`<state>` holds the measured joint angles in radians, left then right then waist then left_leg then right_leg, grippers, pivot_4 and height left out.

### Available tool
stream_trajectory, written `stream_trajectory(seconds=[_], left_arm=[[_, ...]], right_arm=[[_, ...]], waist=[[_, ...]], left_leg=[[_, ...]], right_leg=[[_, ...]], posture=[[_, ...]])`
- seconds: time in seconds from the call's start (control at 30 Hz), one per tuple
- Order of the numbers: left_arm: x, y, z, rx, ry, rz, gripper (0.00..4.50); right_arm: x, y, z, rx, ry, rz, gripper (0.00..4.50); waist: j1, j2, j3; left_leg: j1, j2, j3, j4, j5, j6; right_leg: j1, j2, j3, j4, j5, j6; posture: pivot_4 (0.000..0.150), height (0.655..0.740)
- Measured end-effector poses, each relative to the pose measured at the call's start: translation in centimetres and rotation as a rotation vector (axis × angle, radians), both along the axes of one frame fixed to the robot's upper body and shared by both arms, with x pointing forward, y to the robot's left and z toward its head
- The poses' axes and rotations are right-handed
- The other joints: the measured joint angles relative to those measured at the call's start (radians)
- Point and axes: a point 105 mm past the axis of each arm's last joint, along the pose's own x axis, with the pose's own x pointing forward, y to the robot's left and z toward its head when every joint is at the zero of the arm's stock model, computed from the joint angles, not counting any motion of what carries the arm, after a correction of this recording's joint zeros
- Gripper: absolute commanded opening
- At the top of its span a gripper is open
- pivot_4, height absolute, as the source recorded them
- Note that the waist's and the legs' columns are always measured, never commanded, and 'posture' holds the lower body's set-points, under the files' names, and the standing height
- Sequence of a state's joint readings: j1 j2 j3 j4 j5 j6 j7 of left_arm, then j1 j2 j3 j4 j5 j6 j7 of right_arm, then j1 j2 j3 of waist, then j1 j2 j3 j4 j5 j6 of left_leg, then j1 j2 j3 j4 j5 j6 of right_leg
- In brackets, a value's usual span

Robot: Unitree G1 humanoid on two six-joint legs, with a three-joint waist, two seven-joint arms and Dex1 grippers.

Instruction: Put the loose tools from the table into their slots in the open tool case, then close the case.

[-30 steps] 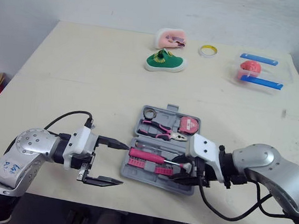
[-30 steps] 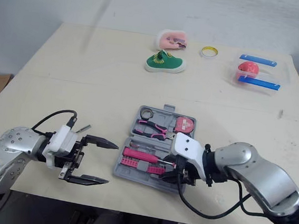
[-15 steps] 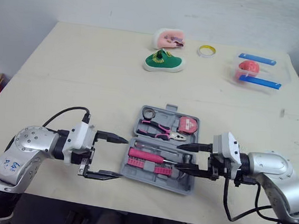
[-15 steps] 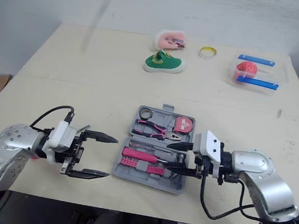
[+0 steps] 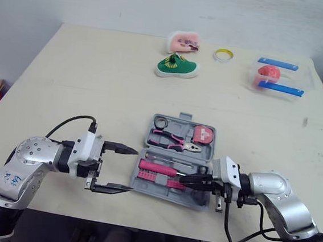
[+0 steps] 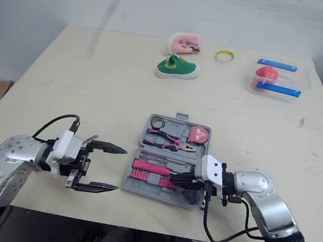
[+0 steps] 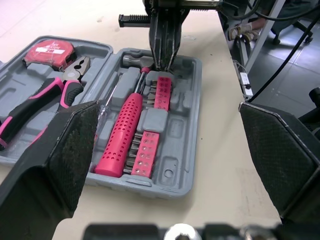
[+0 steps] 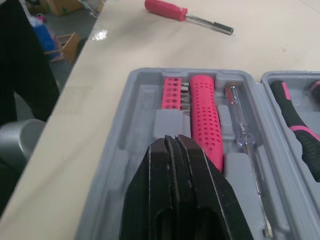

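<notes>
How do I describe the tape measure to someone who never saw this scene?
On the table, near its front edge, lies an open grey case. The tape measure sits in its far half, at the right end, beside the pliers: it alone is round and red.

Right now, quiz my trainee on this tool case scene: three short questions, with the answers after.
1. True or false: the left gripper is shut.
2. Which tool lies loose on the table, outside the tool case? A) spanner B) red screwdriver C) hand saw
3. Fill in: the right gripper, with its tips over the case's near half, is ____.
Key: 1 false (it is open); 2 B; 3 shut.
</notes>
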<state>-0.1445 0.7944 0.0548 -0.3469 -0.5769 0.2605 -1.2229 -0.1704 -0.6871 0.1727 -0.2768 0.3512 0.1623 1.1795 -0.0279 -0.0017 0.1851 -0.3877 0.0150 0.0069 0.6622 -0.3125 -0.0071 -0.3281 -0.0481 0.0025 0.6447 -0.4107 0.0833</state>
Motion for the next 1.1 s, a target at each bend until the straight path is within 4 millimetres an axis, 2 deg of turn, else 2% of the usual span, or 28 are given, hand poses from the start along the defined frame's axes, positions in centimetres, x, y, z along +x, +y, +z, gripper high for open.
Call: stream_trajectory(seconds=[0.23, 0.4, 0.6, 0.77, 0.87, 0.9, 0.93, 1.0, 1.03, 1.1], left_arm=[[0.2, -0.1, 0.1, 0.001, 0.003, 0.010, 4.50], [0.4, -0.8, 1.1, -0.001, -0.020, 0.015, 4.50], [0.6, -0.7, 1.0, 0.001, -0.001, 0.035, 4.50], [0.7, -0.5, 0.9, -0.001, -0.004, 0.040, 4.50], [0.8, 0.0, 0.7, -0.001, -0.012, 0.060, 4.50], [1.3, 1.7, -0.1, 0.027, 0.004, 0.136, 4.50], [1.4, 2.0, -0.2, 0.032, 0.007, 0.148, 4.50], [1.8, 3.0, -0.1, 0.034, -0.020, 0.202, 4.50], [2.4, 4.9, -0.4, 0.028, -0.008, 0.297, 4.50], [3.5, 10.6, -1.2, 0.046, 0.013, 0.550, 4.50]], right_arm=[[0.6, -0.5, -1.7, -0.057, -0.030, -0.017, 0.01], [0.1, -0.4, -2.1, -0.111, -0.107, 0.036, 0.01], [0.2, 0.1, -2.4, -0.162, -0.152, 0.051, 0.01], [0.1, 0.1, -2.1, -0.149, -0.143, 0.034, 0.01], [-0.1, -0.5, -1.9, -0.070, -0.086, -0.021, 0.01], [0.4, -2.0, -1.1, 0.016, -0.053, -0.137, 0.01], [0.5, -2.3, -1.0, 0.021, -0.055, -0.152, 0.01], [1.0, -4.0, 0.8, 0.080, -0.099, -0.235, 0.65], [0.6, -6.1, 1.5, 0.086, -0.054, -0.299, 0.87], [0.8, -11.5, 3.3, 0.054, -0.054, -0.489, 1.86]], waist=[[0.000, 0.000, 0.000], [0.000, -0.001, -0.001], [-0.001, -0.004, -0.003], [0.000, -0.007, -0.004], [0.001, -0.007, -0.004], [0.002, -0.006, -0.004], [0.002, -0.006, -0.004], [0.002, -0.005, -0.003], [0.003, -0.003, -0.003], [0.004, -0.001, -0.001]], left_leg=[[0.000, 0.000, 0.000, 0.000, 0.000, 0.000], [0.002, 0.000, 0.000, 0.000, 0.000, 0.000], [0.005, 0.000, 0.000, 0.000, 0.000, 0.000], [0.005, 0.000, -0.001, 0.000, 0.000, 0.000], [0.004, 0.000, -0.001, 0.000, 0.000, 0.000], [0.002, 0.000, -0.001, 0.000, 0.000, 0.000], [0.002, 0.000, -0.001, 0.000, 0.000, 0.000], [0.002, 0.000, -0.001, 0.001, 0.000, 0.000], [0.002, -0.001, -0.001, 0.001, 0.000, 0.001], [0.002, -0.001, -0.001, 0.000, -0.001, 0.001]], right_leg=[[0.000, 0.000, 0.000, 0.000, 0.000, 0.000], [0.002, 0.000, 0.000, 0.000, 0.000, 0.000], [0.004, 0.000, 0.000, 0.000, 0.000, 0.000], [0.005, 0.000, 0.000, 0.000, 0.000, 0.000], [0.004, 0.000, 0.000, -0.001, 0.000, 0.000], [0.003, 0.000, 0.000, -0.001, 0.000, 0.000], [0.003, 0.000, 0.000, -0.001, 0.000, 0.000], [0.004, -0.001, 0.000, 0.000, 0.000, 0.000], [0.004, -0.001, 0.000, -0.001, 0.000, 0.000], [0.003, 0.000, -0.001, -0.001, 0.000, 0.000]], posture=[[0.150, 0.7400], [0.150, 0.7400], [0.150, 0.7400], [0.150, 0.7400], [0.150, 0.7400], [0.150, 0.7400], [0.150, 0.7400], [0.150, 0.7400], [0.150, 0.7400], [0.150, 0.7400]])
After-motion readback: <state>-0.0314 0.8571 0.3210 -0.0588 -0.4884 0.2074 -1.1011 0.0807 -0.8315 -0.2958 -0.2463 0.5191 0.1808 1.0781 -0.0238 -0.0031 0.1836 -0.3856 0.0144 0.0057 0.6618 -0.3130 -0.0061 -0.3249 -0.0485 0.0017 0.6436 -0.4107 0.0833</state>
